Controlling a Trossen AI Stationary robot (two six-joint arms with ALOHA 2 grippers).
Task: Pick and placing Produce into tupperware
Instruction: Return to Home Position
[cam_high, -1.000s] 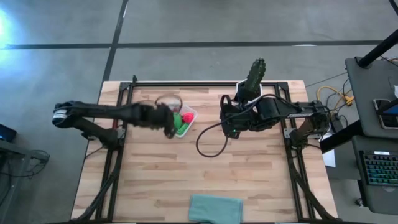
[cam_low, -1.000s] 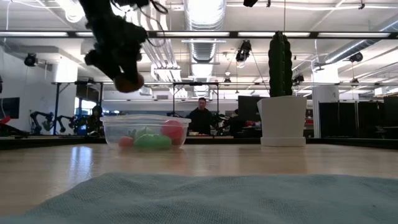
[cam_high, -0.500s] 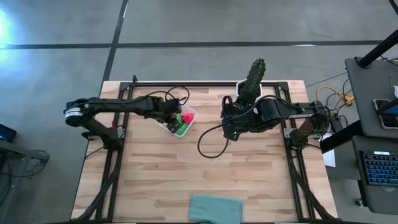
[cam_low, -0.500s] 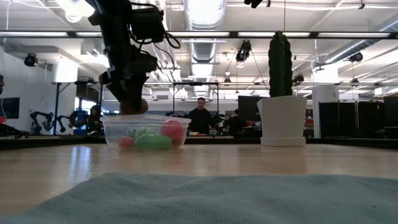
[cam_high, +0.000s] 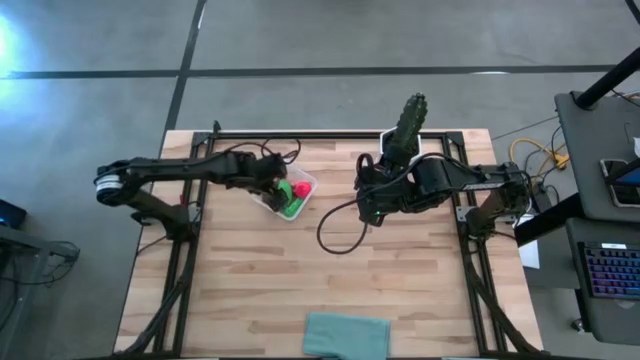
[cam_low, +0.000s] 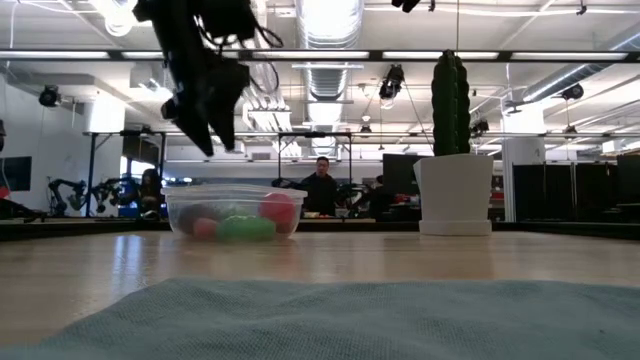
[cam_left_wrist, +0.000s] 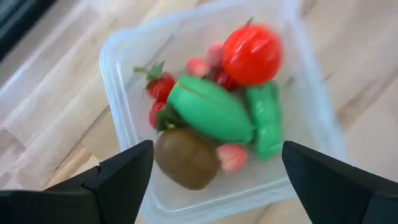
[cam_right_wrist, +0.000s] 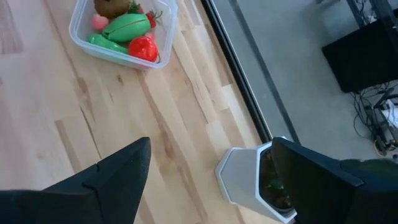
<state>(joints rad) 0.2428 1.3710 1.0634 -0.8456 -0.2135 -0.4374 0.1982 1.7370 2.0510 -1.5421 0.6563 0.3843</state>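
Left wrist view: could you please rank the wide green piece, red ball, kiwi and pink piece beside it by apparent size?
1. wide green piece
2. red ball and kiwi, which look about alike
3. pink piece

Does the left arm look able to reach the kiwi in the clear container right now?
Probably yes: the left claw hangs open just above the lidless tupperware, and the kiwi lies uncovered near its wall.

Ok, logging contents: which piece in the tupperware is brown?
The kiwi, the only brown piece, round, beside the big green piece near the tupperware wall.
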